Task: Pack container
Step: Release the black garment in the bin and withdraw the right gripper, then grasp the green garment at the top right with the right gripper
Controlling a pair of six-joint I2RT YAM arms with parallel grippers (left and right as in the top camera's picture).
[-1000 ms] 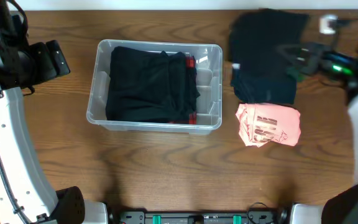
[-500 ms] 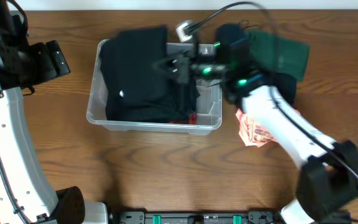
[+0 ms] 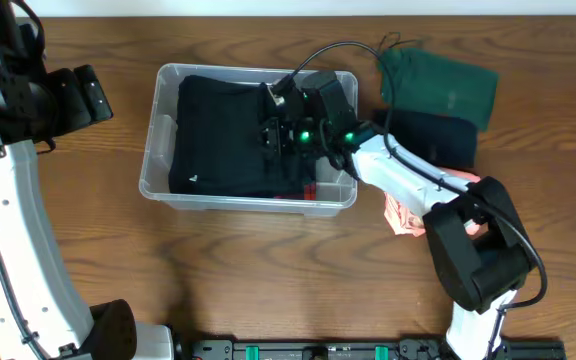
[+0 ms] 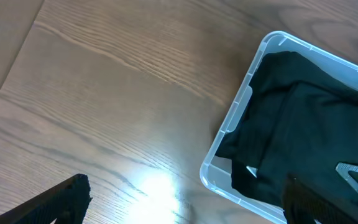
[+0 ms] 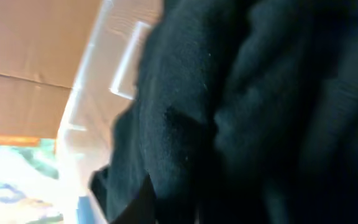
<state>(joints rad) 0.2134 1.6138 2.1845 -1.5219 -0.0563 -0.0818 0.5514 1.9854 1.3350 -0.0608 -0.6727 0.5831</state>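
Note:
The container (image 3: 156,150) is a clear plastic bin left of the table's middle, and black folded clothes (image 3: 218,135) fill it. My right gripper (image 3: 274,131) reaches down into the bin's right half and is starting to open, letting go of the top black garment (image 5: 229,93), which fills the right wrist view. The bin wall (image 5: 123,56) shows at that view's left. My left gripper (image 4: 186,186) is open and empty, above bare wood left of the bin (image 4: 241,112). In the overhead view it (image 3: 86,92) sits at the far left.
A green folded garment (image 3: 440,85) lies at the back right on a navy one (image 3: 436,138). A pink folded garment (image 3: 406,214) lies in front of them, partly under my right arm. Bare wood lies in front of the bin.
My right arm swung left from the pile at the right with a black garment and lowered it into the bin. The green garment is now uncovered. The left arm has not moved.

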